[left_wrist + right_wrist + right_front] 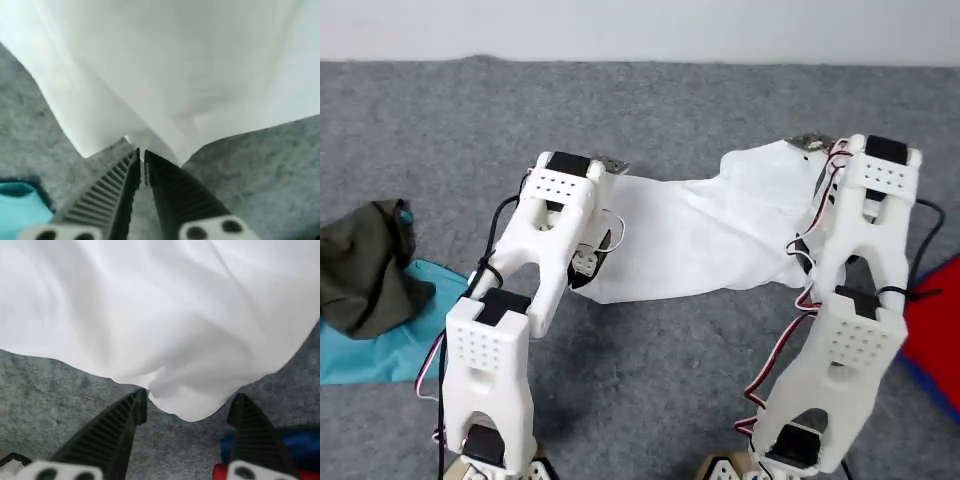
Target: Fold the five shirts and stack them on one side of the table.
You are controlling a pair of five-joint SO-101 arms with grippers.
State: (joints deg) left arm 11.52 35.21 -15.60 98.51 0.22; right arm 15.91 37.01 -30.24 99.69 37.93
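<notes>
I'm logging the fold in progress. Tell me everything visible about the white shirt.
The white shirt is thin, plain, wrinkled cloth, spread across the grey table between both arms. The left gripper pinches one edge, where the cloth bunches. The right gripper stands open around the opposite edge.

Wht shirt (690, 235), grey tbl (650, 110)

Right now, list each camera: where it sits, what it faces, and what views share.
High view: fixed above the table, behind the arms' bases, looking down; the left arm, right arm and white shirt show.
Left wrist view: on the left wrist, looking along the left gripper, shut on the shirt's edge.
Right wrist view: on the right wrist, looking past the open right gripper at the shirt.
Shared: all three show the white shirt.
</notes>
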